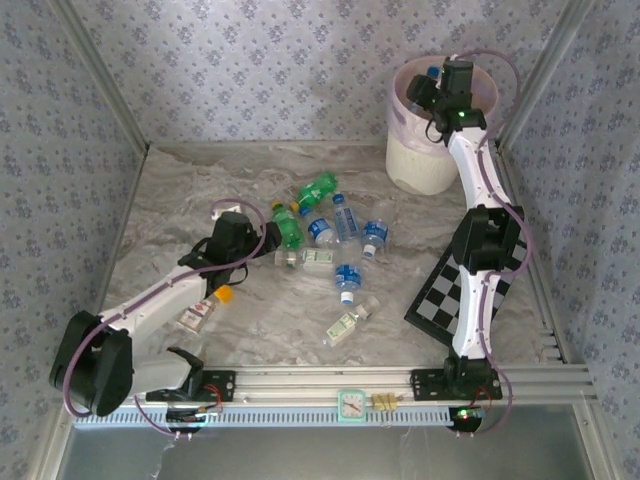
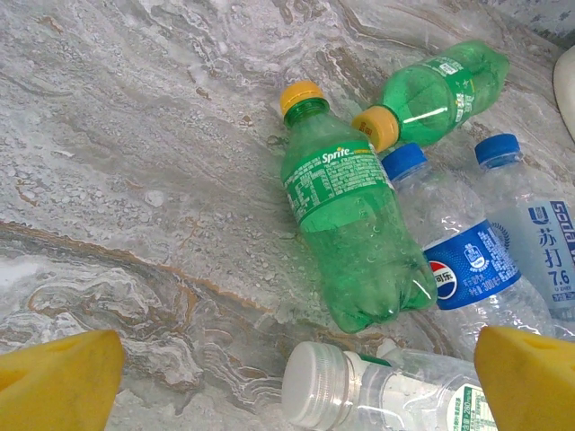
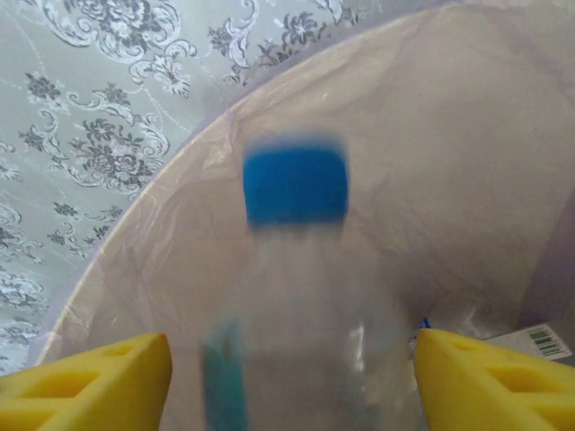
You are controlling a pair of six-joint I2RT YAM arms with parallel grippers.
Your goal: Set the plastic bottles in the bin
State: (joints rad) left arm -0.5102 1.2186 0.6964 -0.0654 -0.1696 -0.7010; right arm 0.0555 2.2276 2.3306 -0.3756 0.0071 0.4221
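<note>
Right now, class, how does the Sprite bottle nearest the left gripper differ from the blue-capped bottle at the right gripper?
The Sprite bottle is green with a yellow cap; the blue-capped bottle is clear. The Sprite bottle lies sharp on the table; the blue-capped bottle is blurred above the bin, between the right gripper's spread fingers. Both are capped plastic bottles.

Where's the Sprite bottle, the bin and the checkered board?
Sprite bottle (image 2: 352,238), left wrist view, green body.
bin (image 1: 420,162), top external view, cream outer wall.
checkered board (image 1: 436,300), top external view, bare squares.
</note>
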